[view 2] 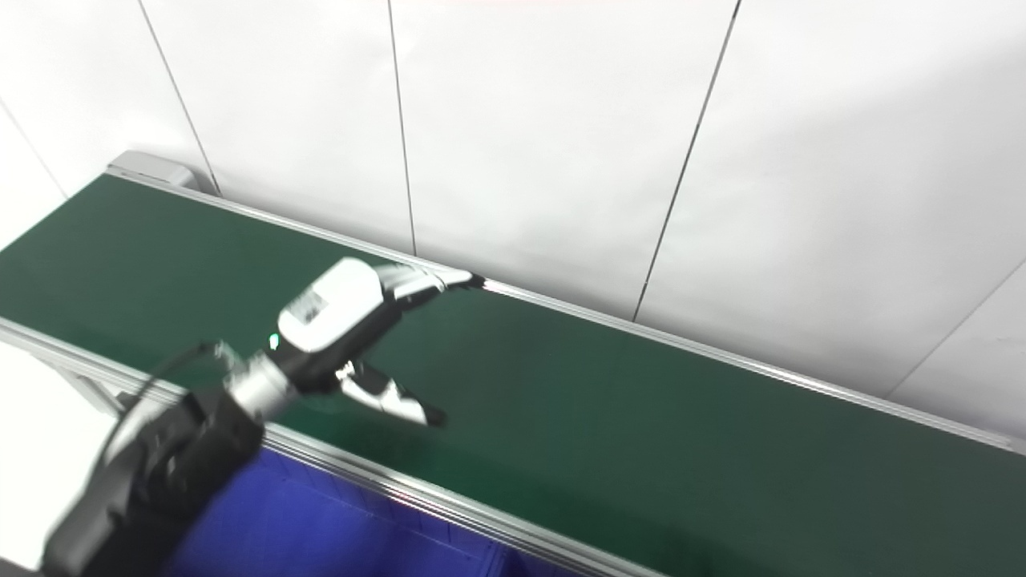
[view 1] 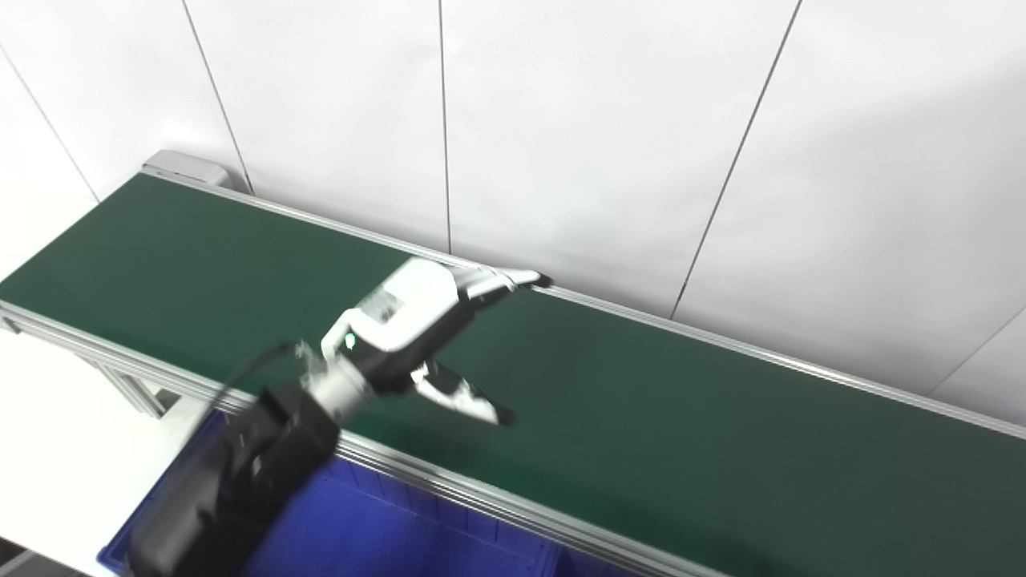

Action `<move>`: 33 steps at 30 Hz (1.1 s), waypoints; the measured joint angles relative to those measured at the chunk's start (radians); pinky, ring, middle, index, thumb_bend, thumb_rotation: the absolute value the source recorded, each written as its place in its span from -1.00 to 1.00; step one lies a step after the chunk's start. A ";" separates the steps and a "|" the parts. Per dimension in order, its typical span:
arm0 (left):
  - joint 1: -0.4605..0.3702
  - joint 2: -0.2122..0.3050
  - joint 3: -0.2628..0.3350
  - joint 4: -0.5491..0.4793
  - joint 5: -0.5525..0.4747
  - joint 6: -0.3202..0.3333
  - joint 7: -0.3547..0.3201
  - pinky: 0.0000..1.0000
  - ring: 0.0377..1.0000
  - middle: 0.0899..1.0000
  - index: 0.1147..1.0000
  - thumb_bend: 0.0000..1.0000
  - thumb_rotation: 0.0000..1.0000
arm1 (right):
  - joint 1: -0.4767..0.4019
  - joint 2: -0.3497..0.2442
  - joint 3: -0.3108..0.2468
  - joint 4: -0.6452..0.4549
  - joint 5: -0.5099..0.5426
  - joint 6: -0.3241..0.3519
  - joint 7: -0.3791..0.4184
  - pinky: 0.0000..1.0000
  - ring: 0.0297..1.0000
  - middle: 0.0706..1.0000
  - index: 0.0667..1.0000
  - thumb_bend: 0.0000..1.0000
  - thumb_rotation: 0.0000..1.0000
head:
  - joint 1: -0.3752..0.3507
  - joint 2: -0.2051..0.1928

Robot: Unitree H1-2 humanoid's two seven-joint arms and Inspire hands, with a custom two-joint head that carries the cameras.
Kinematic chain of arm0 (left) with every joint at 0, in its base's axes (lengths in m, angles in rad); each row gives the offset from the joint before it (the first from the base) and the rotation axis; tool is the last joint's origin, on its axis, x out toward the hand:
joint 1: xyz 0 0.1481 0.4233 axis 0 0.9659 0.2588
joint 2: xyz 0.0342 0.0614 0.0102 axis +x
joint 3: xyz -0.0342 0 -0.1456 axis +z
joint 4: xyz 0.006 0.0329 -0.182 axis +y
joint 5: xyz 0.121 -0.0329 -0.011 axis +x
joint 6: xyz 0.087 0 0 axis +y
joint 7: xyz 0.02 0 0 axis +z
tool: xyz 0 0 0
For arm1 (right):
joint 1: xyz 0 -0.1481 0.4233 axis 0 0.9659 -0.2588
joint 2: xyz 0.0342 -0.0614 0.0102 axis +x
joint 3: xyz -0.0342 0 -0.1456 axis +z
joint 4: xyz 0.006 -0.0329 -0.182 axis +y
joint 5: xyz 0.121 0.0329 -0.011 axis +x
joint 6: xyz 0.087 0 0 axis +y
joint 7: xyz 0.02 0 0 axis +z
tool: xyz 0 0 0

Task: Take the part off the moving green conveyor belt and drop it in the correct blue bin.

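Note:
The green conveyor belt (view 1: 681, 417) runs from the far left to the near right along a white panelled wall. I see no part on the belt. My left hand (view 1: 417, 316) reaches over the middle of the belt, its fingers (view 1: 501, 280) stretched toward the far rail and its thumb (view 1: 469, 398) spread apart below them; it holds nothing. It also shows in the right eye view (view 2: 341, 316). A blue bin (view 1: 377, 529) sits below the belt's near rail, under my left forearm. My right hand is out of view.
The belt's silver near rail (view 1: 481, 497) separates the belt from the blue bin. A grey end housing (view 1: 188, 168) caps the belt's far left end. A metal frame leg (view 1: 132, 389) stands under the belt at the left.

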 measured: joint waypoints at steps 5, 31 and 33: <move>-0.021 0.048 -0.014 0.115 0.076 0.009 -0.022 0.61 0.62 0.59 0.52 1.00 -0.41 | 0.000 0.000 -0.002 -0.002 0.005 0.002 0.000 0.80 0.81 0.96 1.00 0.71 1.00 | 0.003 0.008; -0.088 0.127 -0.108 0.420 0.125 0.067 -0.057 0.83 0.80 0.75 0.64 0.96 -0.07 | -0.002 0.012 0.012 -0.026 0.014 0.043 0.006 0.73 0.74 0.80 1.00 0.64 1.00 | -0.018 0.032; -0.096 0.137 -0.120 0.420 0.122 0.067 -0.066 0.77 0.75 0.69 0.60 1.00 -0.07 | -0.002 0.012 0.012 -0.027 0.014 0.045 0.008 0.72 0.73 0.79 1.00 0.63 1.00 | -0.018 0.034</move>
